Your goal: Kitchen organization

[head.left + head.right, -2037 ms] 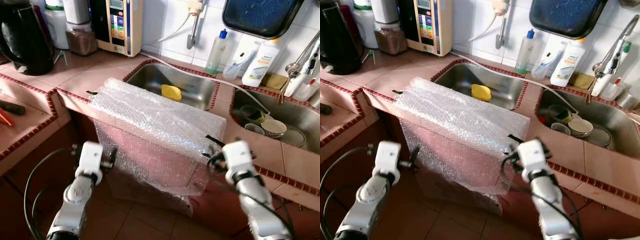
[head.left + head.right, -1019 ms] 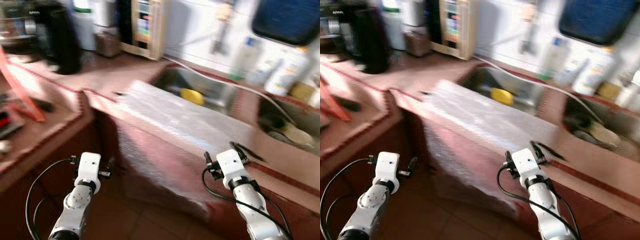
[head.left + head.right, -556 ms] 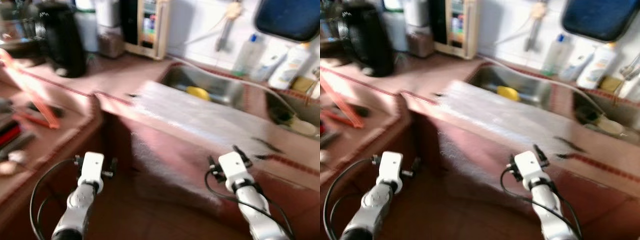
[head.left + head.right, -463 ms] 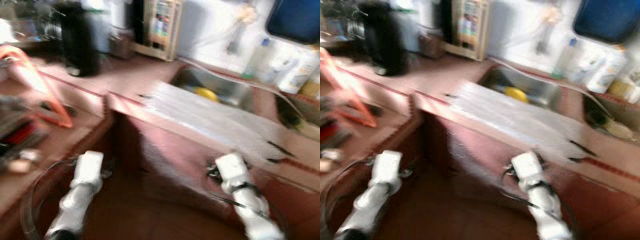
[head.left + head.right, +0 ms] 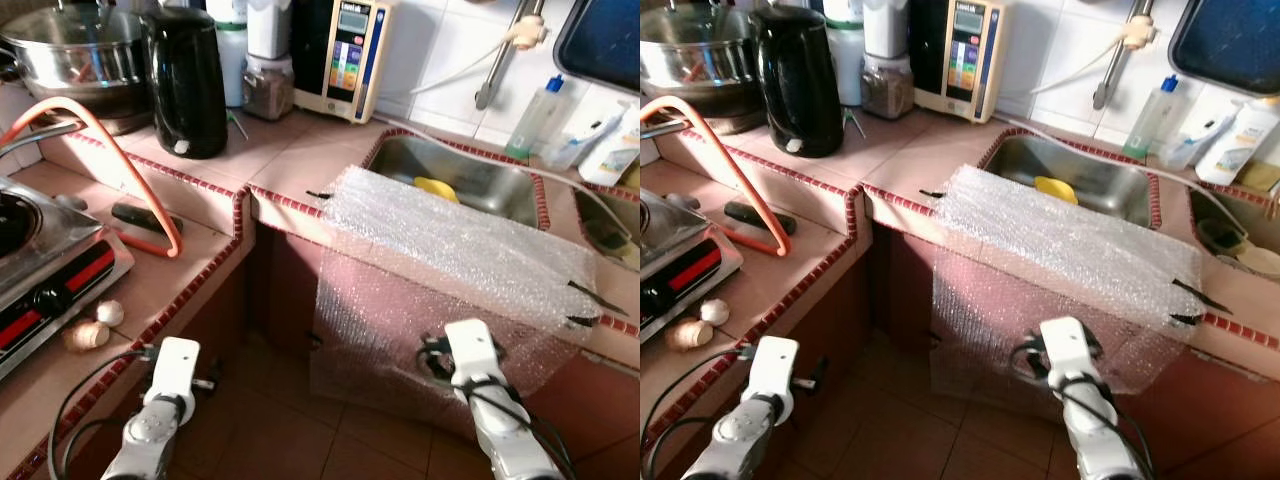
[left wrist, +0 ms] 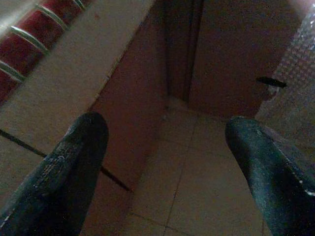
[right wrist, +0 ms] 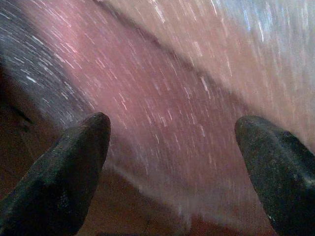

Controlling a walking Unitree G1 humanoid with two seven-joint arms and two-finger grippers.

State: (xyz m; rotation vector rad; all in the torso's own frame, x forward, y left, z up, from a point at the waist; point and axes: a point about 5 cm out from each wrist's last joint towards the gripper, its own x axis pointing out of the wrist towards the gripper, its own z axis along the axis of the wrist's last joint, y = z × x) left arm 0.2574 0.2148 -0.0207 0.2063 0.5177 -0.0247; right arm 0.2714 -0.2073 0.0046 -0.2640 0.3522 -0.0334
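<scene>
A sheet of bubble wrap (image 5: 450,250) lies over the counter's front edge by the left sink (image 5: 400,160) and hangs down over the cabinet front. Small black clips (image 5: 585,296) sit at its corners. My right gripper (image 7: 172,125) is open, its fingers spread wide and pointing at the hanging wrap from close by, with nothing between them. My right arm (image 5: 472,352) is low in front of the wrap. My left gripper (image 6: 165,128) is open too and empty, aimed at the tiled floor and cabinet corner. My left arm (image 5: 172,368) is below the counter's edge on the left.
A yellow object (image 5: 433,187) lies in the left sink; a second sink (image 5: 612,218) holds dishes. On the counter stand a black kettle (image 5: 187,80), a pot (image 5: 75,60), a stove (image 5: 40,270) with an orange hose (image 5: 130,150), and garlic (image 5: 108,313). Tiled floor (image 5: 300,440) lies below.
The view has swung left, bringing the stove, pot and hose into sight. Both arms now sit lower, back from the wrap's top edge. The bubble wrap stays draped where it was.
</scene>
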